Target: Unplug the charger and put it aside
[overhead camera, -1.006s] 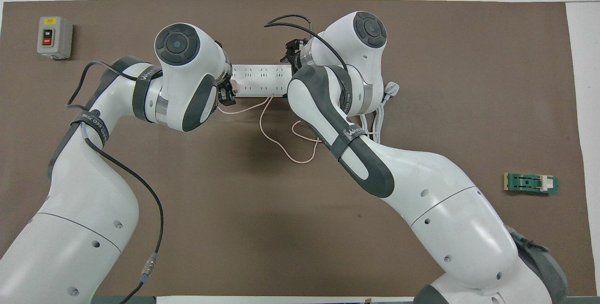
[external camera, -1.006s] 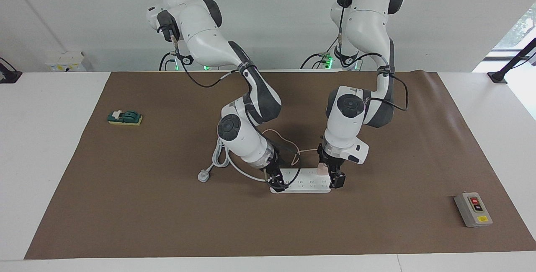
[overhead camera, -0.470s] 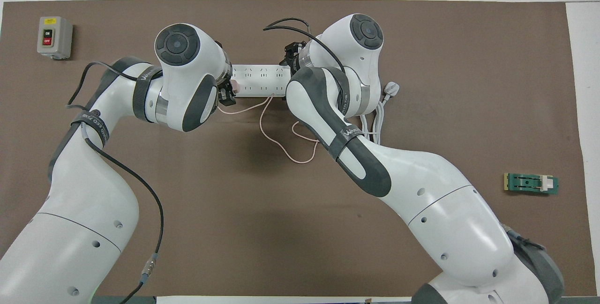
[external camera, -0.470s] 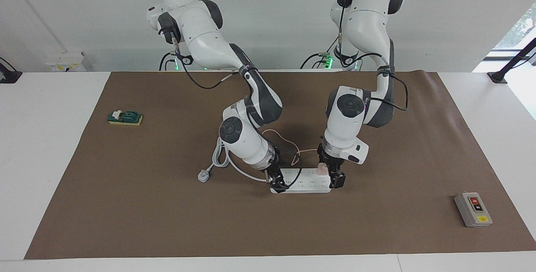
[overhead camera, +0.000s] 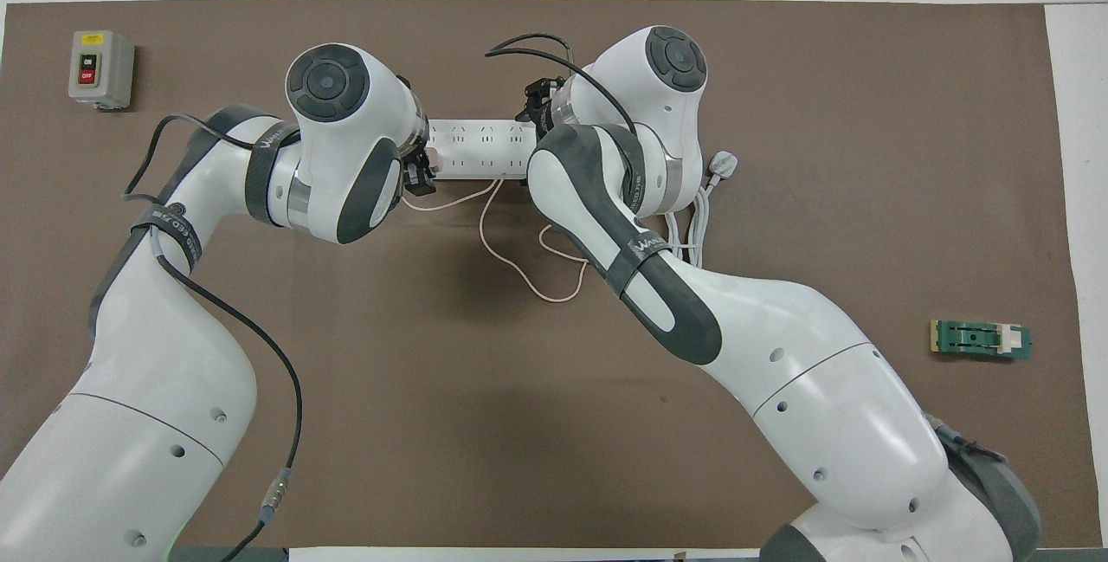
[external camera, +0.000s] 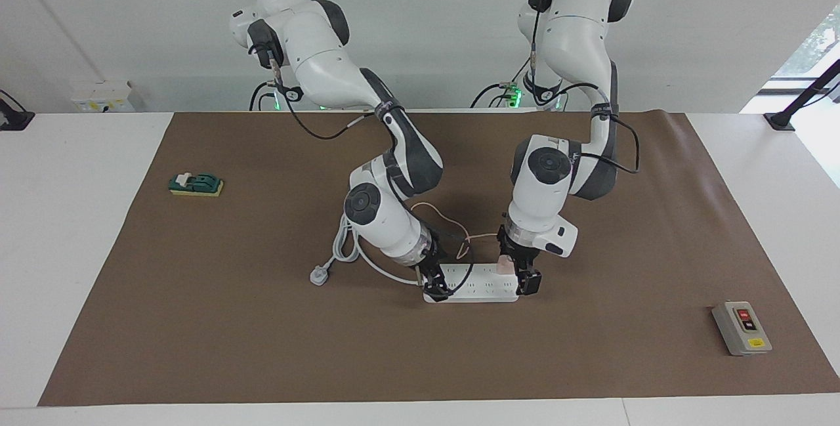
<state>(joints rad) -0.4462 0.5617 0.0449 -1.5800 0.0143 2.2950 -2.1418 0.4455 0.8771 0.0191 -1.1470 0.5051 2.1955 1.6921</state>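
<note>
On the power strip [external camera: 478,285] | left hand [external camera: 516,275] wide, straddling the plugged-in charger [external camera: 504,264] | right hand [external camera: 434,285] state unclear

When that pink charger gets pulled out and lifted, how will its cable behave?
Probably floppy: the charger's thin cable lies in loose curls on the mat, so it should trail and drag. It looks light. It may snag, since it runs under the right arm near the power strip.
</note>
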